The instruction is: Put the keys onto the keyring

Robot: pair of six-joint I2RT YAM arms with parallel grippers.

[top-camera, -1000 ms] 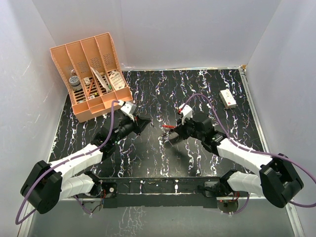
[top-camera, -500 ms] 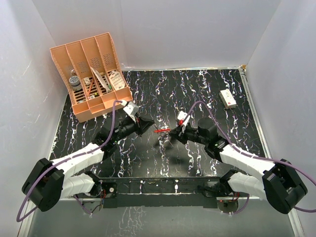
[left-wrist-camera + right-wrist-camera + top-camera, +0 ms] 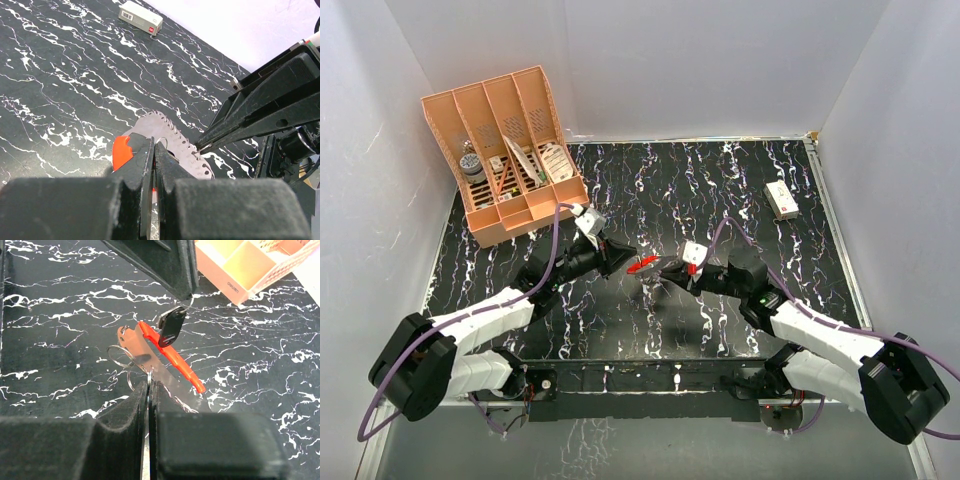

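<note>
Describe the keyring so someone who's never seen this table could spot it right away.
Start at the black marbled table and go to its middle, where the left gripper and right gripper meet tip to tip. The keyring is pinched in the right one. Its bright red crescent sets it apart from the black grippers on either side.

Black table (image 3: pixel 720 180) veined white, peach organizer (image 3: pixel 525 212), red-crescent keyring (image 3: pixel 175 362), black key (image 3: pixel 171 327), white box (image 3: pixel 141 17) with red mark

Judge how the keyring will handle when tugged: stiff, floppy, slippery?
Probably stiff: the keyring sticks out flat from the right tool. Likely light, being thin. The keys, dangling under the left tool, would probably swing.
</note>
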